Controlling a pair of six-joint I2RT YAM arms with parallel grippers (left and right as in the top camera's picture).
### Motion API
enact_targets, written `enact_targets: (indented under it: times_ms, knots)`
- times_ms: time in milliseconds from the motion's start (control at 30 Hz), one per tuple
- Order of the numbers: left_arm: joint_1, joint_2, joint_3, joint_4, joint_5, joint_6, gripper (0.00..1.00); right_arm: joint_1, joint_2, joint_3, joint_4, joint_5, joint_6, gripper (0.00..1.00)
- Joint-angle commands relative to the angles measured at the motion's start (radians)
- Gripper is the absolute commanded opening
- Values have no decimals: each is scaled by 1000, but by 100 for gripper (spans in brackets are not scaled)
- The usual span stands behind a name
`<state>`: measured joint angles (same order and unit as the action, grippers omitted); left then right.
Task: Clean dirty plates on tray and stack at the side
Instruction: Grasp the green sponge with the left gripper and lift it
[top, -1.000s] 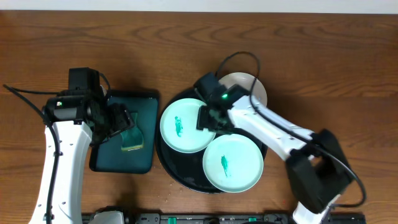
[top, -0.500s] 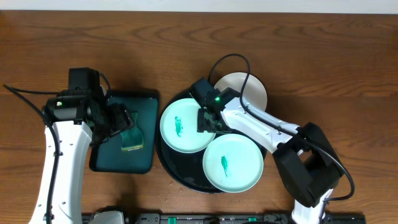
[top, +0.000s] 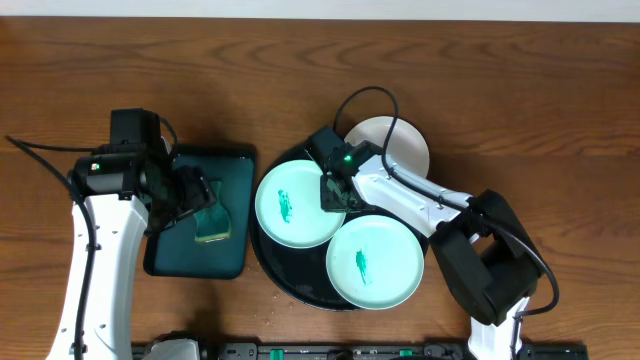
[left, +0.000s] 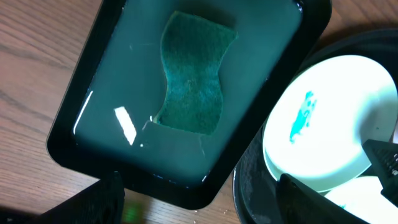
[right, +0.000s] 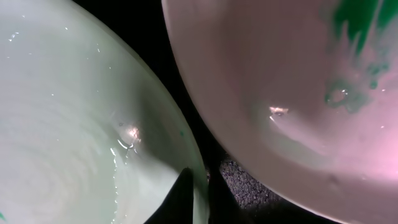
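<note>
The black tray (top: 268, 258) holds two mint-green dirty plates, each with a green smear: one on the left (top: 290, 205) and one at the lower right (top: 375, 262). A white plate (top: 400, 140) lies at the tray's back right, partly under my right arm. My right gripper (top: 333, 195) is shut on the left plate's right rim. In the right wrist view its fingers (right: 180, 199) pinch that rim (right: 198, 180), with the second smeared plate (right: 298, 93) close by. My left gripper (left: 208, 208) is open above the left side of the teal tray.
A dark teal rectangular tray (top: 190, 255) stands left of the black tray, with a green sponge (top: 212, 222) lying in it, also plain in the left wrist view (left: 193, 74). Bare wooden table surrounds both trays.
My right gripper has closed onto the rim of the left mint plate, and the right arm has shifted slightly. The left arm has not moved.
</note>
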<state>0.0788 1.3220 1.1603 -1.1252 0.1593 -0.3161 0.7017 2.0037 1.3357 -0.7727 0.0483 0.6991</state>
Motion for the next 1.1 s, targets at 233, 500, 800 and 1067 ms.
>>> enact_targets:
  times_ms: [233,500,800,1067]
  knots:
    - [5,0,21,4,10,9,79,16,33,-4,19,-4,-9,1]
    - [5,49,19,24,-109,24,39,16,33,-4,11,-4,-43,1]
    - [5,288,19,94,-119,27,49,16,33,-4,10,-4,-55,1]
    - [5,454,19,149,-64,28,43,16,33,-4,13,-4,-61,1]
